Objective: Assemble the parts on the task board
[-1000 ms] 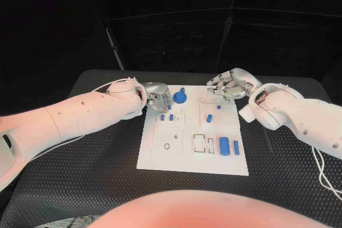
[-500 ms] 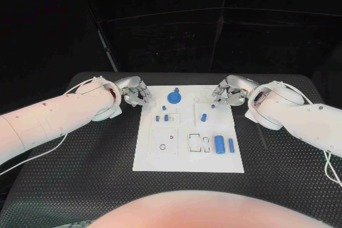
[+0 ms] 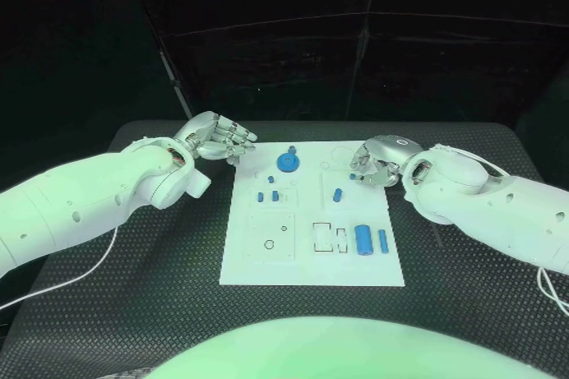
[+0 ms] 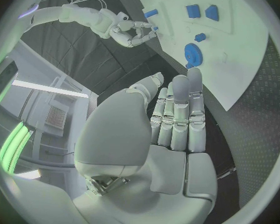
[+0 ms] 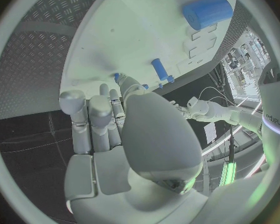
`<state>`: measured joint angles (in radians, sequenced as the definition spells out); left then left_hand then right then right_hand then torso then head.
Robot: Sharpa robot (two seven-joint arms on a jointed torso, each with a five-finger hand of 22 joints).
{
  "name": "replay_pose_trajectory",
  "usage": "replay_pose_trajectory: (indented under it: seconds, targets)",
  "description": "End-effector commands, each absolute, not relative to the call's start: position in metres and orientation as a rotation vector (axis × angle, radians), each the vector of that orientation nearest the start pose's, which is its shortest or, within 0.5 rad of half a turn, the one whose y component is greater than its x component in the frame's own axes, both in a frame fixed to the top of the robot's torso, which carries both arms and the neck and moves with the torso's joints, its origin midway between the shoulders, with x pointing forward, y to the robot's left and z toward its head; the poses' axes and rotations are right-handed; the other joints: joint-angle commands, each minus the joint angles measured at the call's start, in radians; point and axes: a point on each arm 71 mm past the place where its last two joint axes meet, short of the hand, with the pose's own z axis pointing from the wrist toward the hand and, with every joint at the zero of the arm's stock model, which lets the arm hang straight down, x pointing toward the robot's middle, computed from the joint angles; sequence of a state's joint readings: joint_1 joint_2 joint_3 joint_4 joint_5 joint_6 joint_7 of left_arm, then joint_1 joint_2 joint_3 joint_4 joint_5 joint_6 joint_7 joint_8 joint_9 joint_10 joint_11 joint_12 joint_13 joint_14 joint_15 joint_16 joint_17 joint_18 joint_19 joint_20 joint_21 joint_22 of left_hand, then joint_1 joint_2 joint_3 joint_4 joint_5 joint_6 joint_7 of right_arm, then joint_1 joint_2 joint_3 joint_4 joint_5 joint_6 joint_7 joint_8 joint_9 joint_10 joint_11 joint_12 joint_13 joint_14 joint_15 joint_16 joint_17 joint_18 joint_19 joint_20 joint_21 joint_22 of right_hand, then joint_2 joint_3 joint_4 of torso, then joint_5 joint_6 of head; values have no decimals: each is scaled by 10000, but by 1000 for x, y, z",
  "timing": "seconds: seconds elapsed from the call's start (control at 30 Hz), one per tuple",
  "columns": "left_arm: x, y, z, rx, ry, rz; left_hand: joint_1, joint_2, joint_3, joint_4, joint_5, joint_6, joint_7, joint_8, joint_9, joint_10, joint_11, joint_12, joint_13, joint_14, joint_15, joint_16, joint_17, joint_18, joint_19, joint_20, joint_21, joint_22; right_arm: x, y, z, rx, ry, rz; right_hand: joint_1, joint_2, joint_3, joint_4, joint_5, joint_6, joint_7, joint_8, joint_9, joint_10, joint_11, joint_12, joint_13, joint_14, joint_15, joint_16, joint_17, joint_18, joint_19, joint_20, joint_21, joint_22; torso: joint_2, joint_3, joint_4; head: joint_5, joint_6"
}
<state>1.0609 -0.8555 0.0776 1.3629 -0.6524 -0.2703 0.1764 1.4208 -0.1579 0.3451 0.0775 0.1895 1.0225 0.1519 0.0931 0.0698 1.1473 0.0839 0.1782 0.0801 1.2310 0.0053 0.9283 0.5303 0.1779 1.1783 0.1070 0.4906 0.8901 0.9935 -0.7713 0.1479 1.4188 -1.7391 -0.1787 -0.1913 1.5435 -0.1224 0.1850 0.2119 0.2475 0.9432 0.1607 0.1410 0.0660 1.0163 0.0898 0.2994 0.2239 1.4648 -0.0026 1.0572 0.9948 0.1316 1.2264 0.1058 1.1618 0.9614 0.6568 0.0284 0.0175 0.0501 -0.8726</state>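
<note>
Head view shows the task board [image 3: 311, 268] mid-bench, left hand [image 3: 217, 137] empty with fingers apart, right hand [image 3: 375, 160] curled over its far corner, where a careless reach could topple small parts [image 3: 365, 239].

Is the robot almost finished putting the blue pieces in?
Not nearly. A blue gear seems seated on the task board, but the big cylinder lies loose beside empty slots. The left hand holds nothing; the right hand reaches a small piece.

no readable text, labels or numbers except "sharpa", upside down on the robot
</note>
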Motion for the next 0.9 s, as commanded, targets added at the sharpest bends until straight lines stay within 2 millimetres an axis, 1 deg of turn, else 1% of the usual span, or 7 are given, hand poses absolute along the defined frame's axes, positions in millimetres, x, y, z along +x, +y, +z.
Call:
replay_pose_trajectory:
  seconds: [0.03, 0.13, 0.23, 0.4, 0.63, 0.8, 0.9]
  targets:
    - [500, 259, -217, -7904, 15692, -11910, -46, 50, 68, -15, -45, 66, 21, 58, -8, 45, 40, 42, 10, -62, 8, -50, -17, 39, -53, 1, -74, -19, 489, -197, -234, -2962, 17385, 4243, -21, -97, 125, -21, -31, 3, 105, -91, -6, -7, 88, -103, -151, 179, 106, 109, 45, -72, 57, 46, 97, 58, 4, 4, 2, 24, 0]
    - [498, 258, -217, -7993, 15634, -12004, -47, 54, 70, -15, -46, 67, 25, 58, -9, 43, 42, 47, 10, -70, 10, -59, -23, 39, -59, 3, -85, -25, 488, -194, -238, -3034, 17553, 4320, 22, -59, 267, -80, -87, 80, 108, -112, 7, 87, 93, -152, -275, 220, 110, 312, 235, -101, 156, 65, 240, 250, 6, 5, 7, 25, 0]
    - [498, 259, -218, -8101, 15570, -12067, -39, 72, 79, -19, -44, 80, 31, 62, -8, 49, 44, 65, 12, -84, 13, -79, -37, 39, -68, 6, -109, -41, 487, -192, -241, -3073, 17659, 4398, 52, -16, 527, -149, -359, 246, 74, -121, 21, 267, 64, -216, -452, 275, 92, 584, 477, -152, 317, 65, 475, 563, 12, 5, 3, 30, 0]
    - [497, 259, -218, -8174, 15557, -12147, -29, 87, 88, -26, -43, 85, 40, 63, -9, 57, 45, 81, 15, -92, 13, -92, -46, 40, -73, 7, -125, -51, 486, -190, -244, -3110, 17717, 4512, 65, 27, 876, -259, -384, 597, -21, -58, 51, 656, -35, -236, -607, 352, 23, 966, 812, -244, 590, 19, 867, 1088, 26, 9, -6, 40, 0]
    - [497, 259, -219, -8205, 15561, -12179, -26, 97, 93, -26, -42, 89, 46, 65, -9, 59, 48, 88, 16, -97, 15, -100, -52, 40, -75, 8, -134, -57, 485, -188, -244, -3116, 17707, 4596, 149, 225, 1462, -622, -613, 1381, -232, 191, 128, 1465, -280, -144, -641, 349, -162, 1043, 751, -348, 870, -140, 1318, 1683, 21, 7, -6, 38, 0]
    - [498, 259, -220, -8221, 15575, -12167, -25, 99, 94, -28, -42, 92, 48, 66, -9, 59, 49, 92, 16, -99, 15, -103, -54, 40, -76, 8, -138, -60, 485, -187, -245, -3118, 17670, 4499, 72, 342, 1722, -828, -741, 1651, -310, 247, 142, 1729, -355, -198, -645, 355, -231, 1139, 786, -385, 950, -215, 1478, 1890, 13, 6, -6, 21, 0]
    - [498, 259, -220, -8229, 15585, -12162, -25, 99, 94, -28, -42, 92, 48, 66, -9, 59, 49, 92, 16, -99, 15, -103, -54, 40, -76, 8, -138, -60, 486, -185, -244, -3138, 17623, 4426, 20, 353, 1784, -885, -762, 1693, -317, 242, 139, 1778, -372, -235, -651, 356, -237, 1166, 793, -396, 970, -227, 1521, 1948, 15, 3, -3, 15, 0]
